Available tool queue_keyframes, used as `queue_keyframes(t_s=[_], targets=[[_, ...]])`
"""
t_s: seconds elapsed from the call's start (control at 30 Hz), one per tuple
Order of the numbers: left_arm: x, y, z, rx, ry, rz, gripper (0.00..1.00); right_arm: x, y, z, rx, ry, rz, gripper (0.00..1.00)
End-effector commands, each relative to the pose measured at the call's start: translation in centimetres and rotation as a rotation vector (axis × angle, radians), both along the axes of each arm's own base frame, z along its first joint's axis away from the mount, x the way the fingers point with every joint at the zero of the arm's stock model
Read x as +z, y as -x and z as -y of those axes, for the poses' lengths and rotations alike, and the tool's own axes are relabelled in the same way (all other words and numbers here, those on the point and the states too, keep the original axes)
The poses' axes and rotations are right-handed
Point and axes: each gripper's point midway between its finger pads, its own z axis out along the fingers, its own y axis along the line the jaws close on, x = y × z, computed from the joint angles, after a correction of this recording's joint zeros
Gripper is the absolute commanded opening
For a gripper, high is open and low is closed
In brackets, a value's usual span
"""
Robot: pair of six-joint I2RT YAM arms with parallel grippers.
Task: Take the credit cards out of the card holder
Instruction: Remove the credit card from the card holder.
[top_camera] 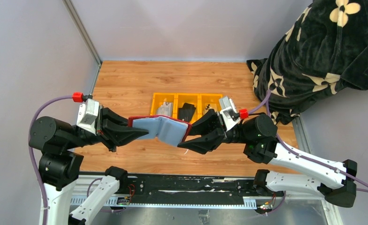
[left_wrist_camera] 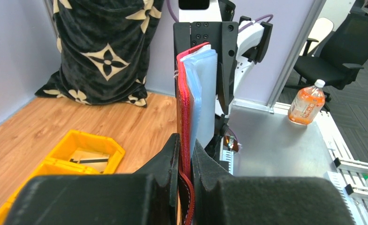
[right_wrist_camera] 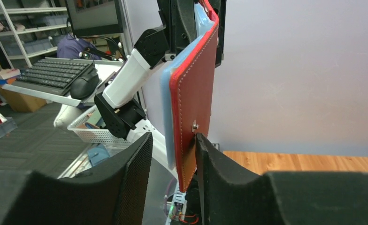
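The maroon card holder (top_camera: pixel 159 128) hangs open in the air between both grippers, with its blue-grey sleeves (top_camera: pixel 168 131) showing. My left gripper (top_camera: pixel 142 134) is shut on its left edge; the left wrist view shows the red edge (left_wrist_camera: pixel 184 108) pinched between the jaws. My right gripper (top_camera: pixel 190 136) is open around its right edge. In the right wrist view the holder (right_wrist_camera: pixel 194 93) rests against one finger (right_wrist_camera: pixel 229 183), with the other finger apart. A silvery-grey card (top_camera: pixel 164 110) and a dark card (top_camera: pixel 187 112) lie in the yellow tray (top_camera: pixel 153 104). A tan card (left_wrist_camera: pixel 89 157) shows in the left wrist view.
A black cloth bag with cream flowers (top_camera: pixel 313 56) stands at the back right corner. Grey walls close the left and back of the wooden table (top_camera: pixel 126 84). An orange drink bottle (left_wrist_camera: pixel 306 102) stands on the metal bench beyond the near edge.
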Motion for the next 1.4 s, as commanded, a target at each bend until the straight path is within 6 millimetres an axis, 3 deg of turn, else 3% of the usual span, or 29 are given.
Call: queue_keyframes(t_s=[0.0,0.2,0.33,0.47,0.53,0.7,0.8,1.0,1.23,1.3,1.37], targets=[[0.8,0.2,-0.1,0.002,0.007,0.017,0.00,1.4,0.7,0.7,-0.001,-0.034,0.046,0.40],[0.8,0.4,-0.1,-0.005,0.010,0.009,0.00,1.6,0.7,1.0,-0.010,-0.034,0.065,0.36],[0.9,0.6,-0.1,-0.010,0.012,0.008,0.00,1.5,0.4,1.0,-0.032,-0.017,0.068,0.24],[1.0,0.8,0.0,-0.019,0.019,-0.002,0.00,1.1,-1.2,0.4,-0.104,0.022,0.039,0.08],[1.2,0.9,0.0,-0.030,0.025,-0.010,0.00,1.1,-2.1,-0.1,-0.146,0.035,0.024,0.05],[1.3,1.1,0.1,-0.046,0.029,-0.020,0.00,1.7,-2.7,-0.8,-0.168,0.019,0.033,0.06],[1.1,1.3,0.1,-0.055,0.026,-0.028,0.00,1.9,-2.9,-1.4,-0.168,0.020,0.037,0.12],[0.8,1.5,0.1,-0.071,0.019,-0.031,0.00,2.6,-2.7,-2.1,-0.152,0.001,0.033,0.16],[0.6,1.6,0.1,-0.075,0.012,-0.028,0.00,3.3,-1.7,-2.0,-0.103,-0.047,0.038,0.39],[0.6,1.7,0.1,-0.075,0.012,-0.026,0.00,3.6,-1.5,-1.8,-0.099,-0.065,0.043,0.34],[0.7,1.7,0.1,-0.074,0.013,-0.028,0.00,3.6,-1.5,-1.7,-0.097,-0.066,0.039,0.22]])
